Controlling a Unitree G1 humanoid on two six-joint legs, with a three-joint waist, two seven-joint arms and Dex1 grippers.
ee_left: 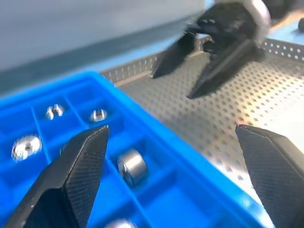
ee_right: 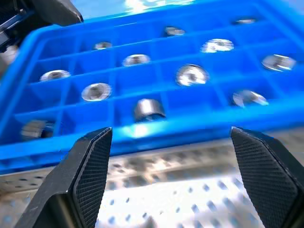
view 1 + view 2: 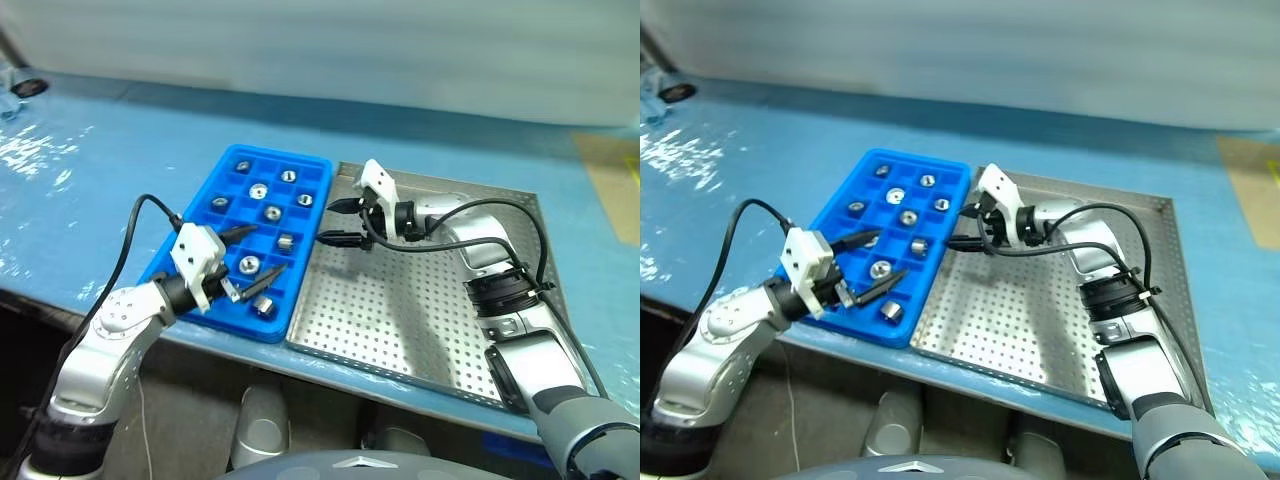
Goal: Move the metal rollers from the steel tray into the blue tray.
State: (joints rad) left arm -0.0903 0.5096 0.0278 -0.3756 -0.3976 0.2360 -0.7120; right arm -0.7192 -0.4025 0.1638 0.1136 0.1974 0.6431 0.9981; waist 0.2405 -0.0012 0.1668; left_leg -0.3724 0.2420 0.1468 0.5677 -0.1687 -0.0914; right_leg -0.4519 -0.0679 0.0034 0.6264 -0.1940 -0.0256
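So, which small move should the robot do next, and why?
Probably draw both arms back and stop. The steel tray shows no rollers on its visible floor, while the rollers sit in the blue tray. The right tool and left tool are open and hold nothing.

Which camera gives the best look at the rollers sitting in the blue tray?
The right wrist view: it looks straight across the blue tray, showing about twelve metal rollers in separate compartments. The head views show them smaller from above. The left wrist view catches a few.
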